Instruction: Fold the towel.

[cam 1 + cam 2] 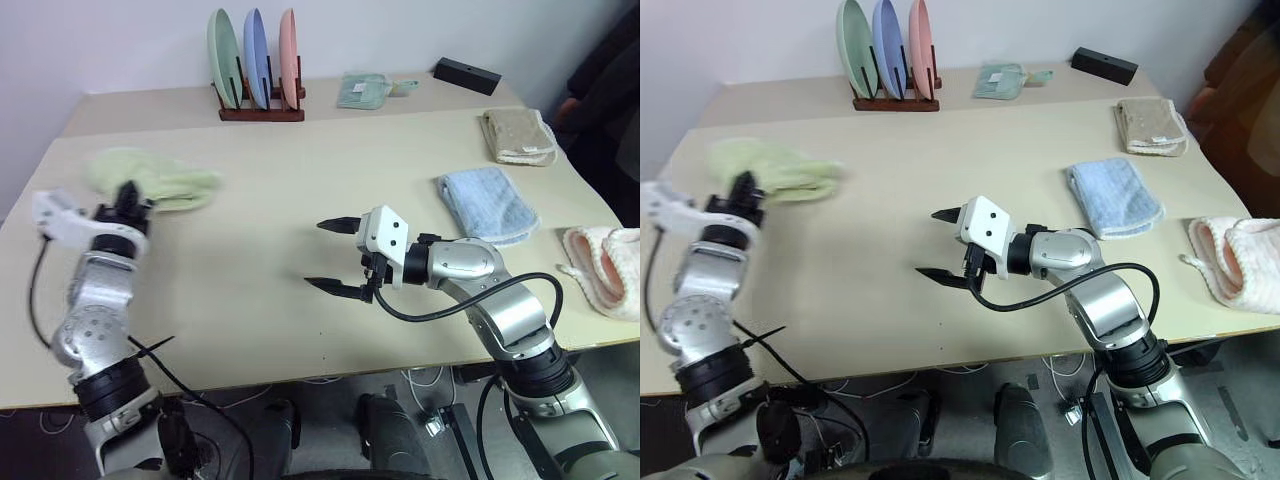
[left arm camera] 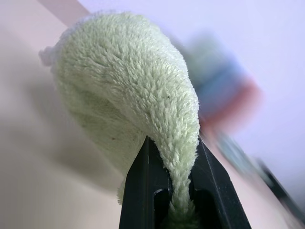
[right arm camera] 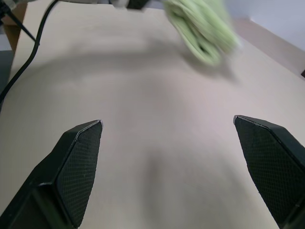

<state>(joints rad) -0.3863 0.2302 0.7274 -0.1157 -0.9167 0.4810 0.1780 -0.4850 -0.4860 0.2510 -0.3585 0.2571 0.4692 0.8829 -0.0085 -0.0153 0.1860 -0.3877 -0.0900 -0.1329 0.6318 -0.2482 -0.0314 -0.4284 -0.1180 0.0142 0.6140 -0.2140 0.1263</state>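
The towel [image 1: 165, 180], a light green terry cloth, is bunched near the table's far left, partly lifted off the surface. My left gripper [image 1: 130, 195] is shut on one edge of it; in the left wrist view the cloth [image 2: 128, 90] is pinched between the two black fingers [image 2: 143, 191] and bulges out past them. My right gripper [image 1: 320, 255] hangs open over the bare middle of the table, pointing left toward the towel, with nothing between its fingers. From the right wrist, the towel [image 3: 202, 26] is some way ahead of the open fingertips [image 3: 78, 162].
A wooden rack of three plates [image 1: 258, 70] stands at the back. A small green dustpan [image 1: 365, 90] and a black box [image 1: 467, 75] lie behind. A folded beige towel [image 1: 518, 135], a folded light blue towel [image 1: 487, 203] and a pink-white cloth [image 1: 605, 265] lie on the right.
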